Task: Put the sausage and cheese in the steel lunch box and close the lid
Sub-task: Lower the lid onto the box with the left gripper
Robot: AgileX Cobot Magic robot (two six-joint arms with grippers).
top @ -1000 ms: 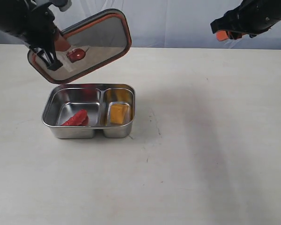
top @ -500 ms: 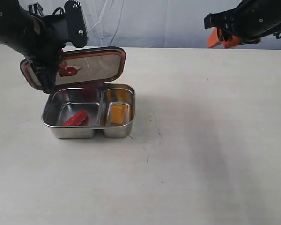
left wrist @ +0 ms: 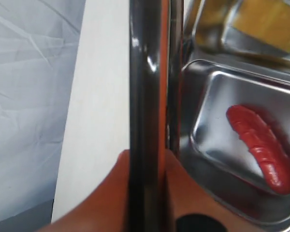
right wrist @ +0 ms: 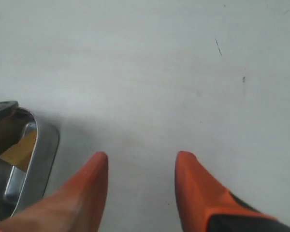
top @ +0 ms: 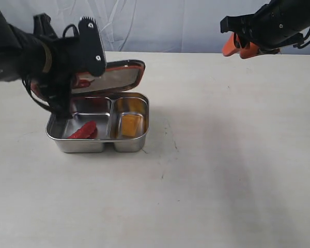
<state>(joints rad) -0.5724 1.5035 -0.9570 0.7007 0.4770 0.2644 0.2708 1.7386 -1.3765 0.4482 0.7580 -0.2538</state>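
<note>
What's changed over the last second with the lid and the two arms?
The left pincer, clamped on the lid, has swung it down from a steep tilt to much flatter, low over the far rim of the lunch box. The right pincer shifted only slightly, open and empty. The sausage, cheese and box have not moved.
</note>
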